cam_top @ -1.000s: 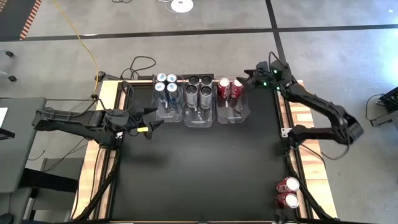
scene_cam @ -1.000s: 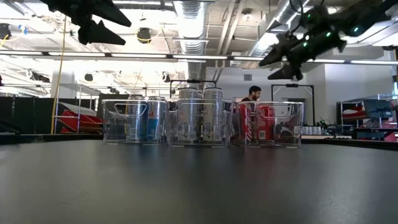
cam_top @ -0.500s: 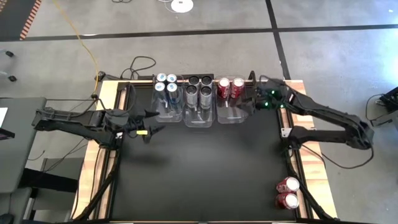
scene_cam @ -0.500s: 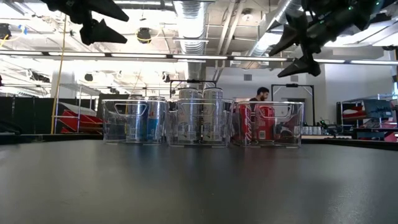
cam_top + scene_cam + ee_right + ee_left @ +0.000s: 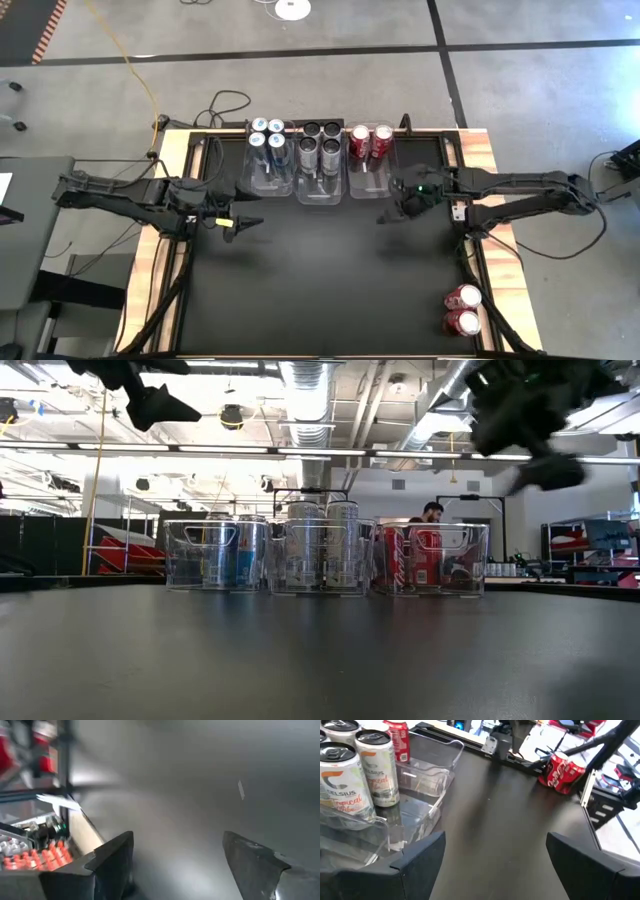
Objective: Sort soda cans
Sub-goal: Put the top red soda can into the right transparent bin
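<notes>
Three clear bins stand side by side at the table's far edge. The left bin (image 5: 270, 172) holds several blue-silver soda cans (image 5: 267, 139). The middle bin (image 5: 320, 185) holds several silver-white cans (image 5: 320, 145). The right bin (image 5: 372, 178) holds two red cans (image 5: 370, 140). Two more red cans (image 5: 462, 309) stand upright at the near right corner. My left gripper (image 5: 247, 222) hangs open above the table, left of the bins, with nothing in it (image 5: 495, 865). My right gripper (image 5: 385, 214) hangs open just nearer than the right bin, also with nothing in it (image 5: 177, 862).
The black table top (image 5: 320, 280) stretches from the bins to the near edge. Wooden rails (image 5: 180, 150) frame it at left and right. A person (image 5: 432, 513) shows in the room beyond the bins.
My right gripper has swung from beyond the table's far right corner toward the near edge and the table's middle, rolling and tipping downward as it went. My left gripper has turned its tips a little toward the near edge. The cans and bins have kept still.
</notes>
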